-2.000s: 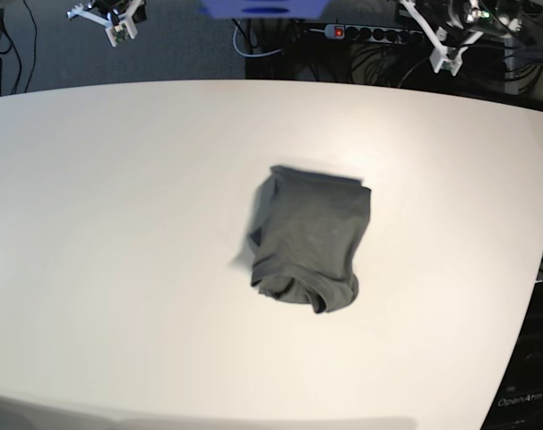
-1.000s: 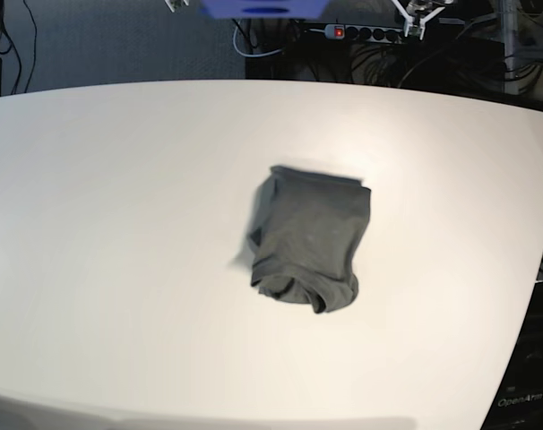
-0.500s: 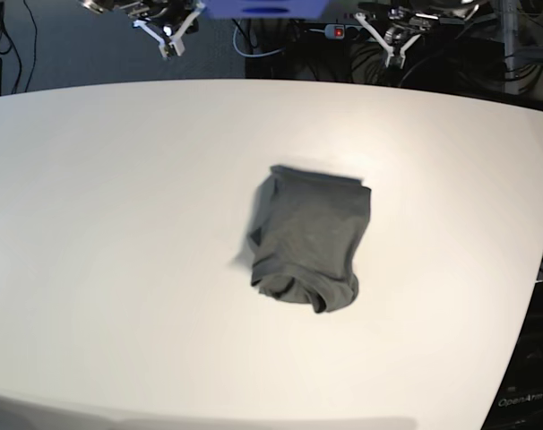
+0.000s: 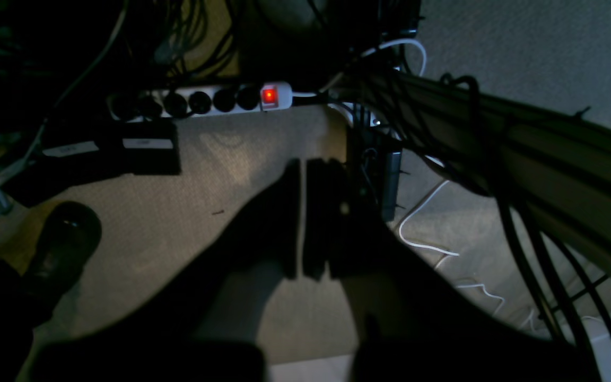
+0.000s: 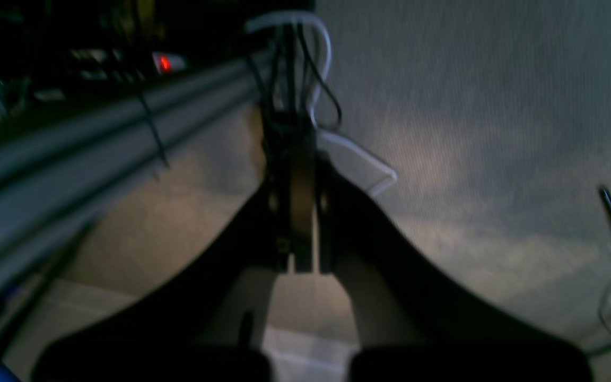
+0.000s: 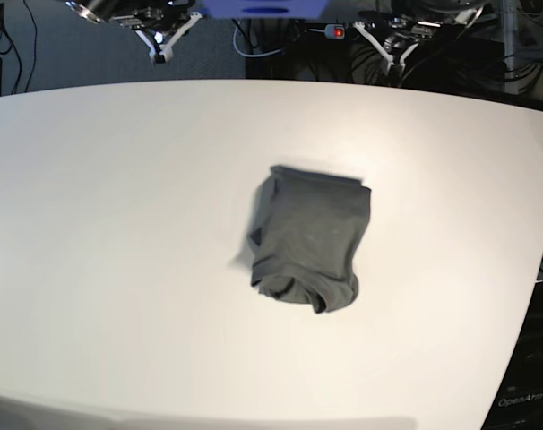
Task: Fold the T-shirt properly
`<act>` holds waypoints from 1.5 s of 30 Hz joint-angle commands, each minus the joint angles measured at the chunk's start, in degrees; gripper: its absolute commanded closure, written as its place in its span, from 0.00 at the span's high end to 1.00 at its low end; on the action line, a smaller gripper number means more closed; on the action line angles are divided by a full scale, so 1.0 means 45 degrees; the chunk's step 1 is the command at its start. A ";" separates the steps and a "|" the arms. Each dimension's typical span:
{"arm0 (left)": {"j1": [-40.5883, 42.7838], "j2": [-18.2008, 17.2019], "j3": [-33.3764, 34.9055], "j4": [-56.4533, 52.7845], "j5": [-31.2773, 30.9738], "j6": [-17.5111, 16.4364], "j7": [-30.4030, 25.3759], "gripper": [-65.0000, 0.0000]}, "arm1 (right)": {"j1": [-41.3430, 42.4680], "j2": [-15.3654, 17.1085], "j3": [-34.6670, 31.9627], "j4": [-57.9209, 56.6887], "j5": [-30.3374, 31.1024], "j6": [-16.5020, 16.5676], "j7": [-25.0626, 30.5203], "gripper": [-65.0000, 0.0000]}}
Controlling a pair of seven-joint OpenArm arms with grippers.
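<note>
- Base view has the T-shirt [image 6: 309,239] lying folded into a compact, roughly rectangular bundle a little right of the middle of the white table [image 6: 119,224], exactly where it lay two seconds ago; its outline and creases have not changed.
- Both arms have moved since then: two seconds ago they sat wider apart at the top corners, a second ago they were nearly out of frame, and now they show again beyond the far table edge, closer to the centre.
- Left gripper [image 6: 391,59] hangs past the far edge on the view's right, near the power strip [image 6: 361,32]; right gripper [image 6: 161,52] hangs past the far edge on the view's left, beside a blue object [image 6: 262,8].
- Left wrist view shows the left gripper [image 4: 302,217] with its fingers [image 4: 284,212] drawn almost together, only a thin slit between them, holding nothing, over carpet and cables.
- Right wrist view, blurred, shows the right gripper [image 5: 297,212] with its fingers [image 5: 273,212] likewise pressed narrow and empty, above the floor.
- Neither gripper touches the shirt; both are well apart from it.
- Bare table surrounds the shirt on all sides, with the widest stretch to the view's left; the near table edge lies nearer to it than the right one.
</note>
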 commanded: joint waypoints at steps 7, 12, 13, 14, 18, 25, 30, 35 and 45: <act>0.0006 -0.0083 -0.0023 0.0022 -0.0010 -0.0226 -0.0045 0.13 | 0.0192 -0.0205 0.0020 0.0022 0.0672 -0.0020 0.0182 0.01; 0.0045 -0.0102 -0.0023 0.0061 -0.0010 -0.0226 -0.0045 0.18 | 0.0153 -0.0322 0.0020 0.0022 0.0672 -0.0548 0.0201 0.01; 0.0045 -0.0102 -0.0023 0.0061 -0.0010 -0.0226 -0.0045 0.18 | 0.0134 -0.0322 0.0039 0.0022 0.0672 -0.0548 0.0240 0.01; 0.0045 -0.0102 -0.0023 0.0042 -0.0010 -0.0226 -0.0045 0.18 | 0.0114 -0.0322 0.0039 0.0022 0.0672 -0.0548 0.0260 0.01; 0.0045 -0.0102 -0.0023 0.0042 -0.0010 -0.0226 0.0326 0.18 | 0.0095 -0.0224 0.0332 0.0022 0.0672 -0.0548 0.0240 0.01; 0.0025 -0.0043 -0.0042 0.0081 -0.0029 -0.0226 0.0932 0.18 | -0.0042 -0.0009 0.0977 0.0022 0.0672 -0.0196 0.0182 0.01; 0.0025 0.0035 -0.0042 0.0081 -0.0029 -0.0226 0.0893 0.18 | -0.0081 -0.0029 0.0996 0.0022 0.0672 -0.0176 0.0201 0.01; 0.0065 0.0035 -0.0023 0.0081 -0.0029 -0.0226 0.0873 0.18 | -0.0101 -0.0009 0.0957 0.0022 0.0652 -0.0157 0.0182 0.01; 0.0045 0.0054 -0.0023 0.0100 -0.0029 -0.0226 0.0854 0.19 | -0.0081 -0.0009 0.0918 0.0022 0.0613 -0.0157 0.0182 0.01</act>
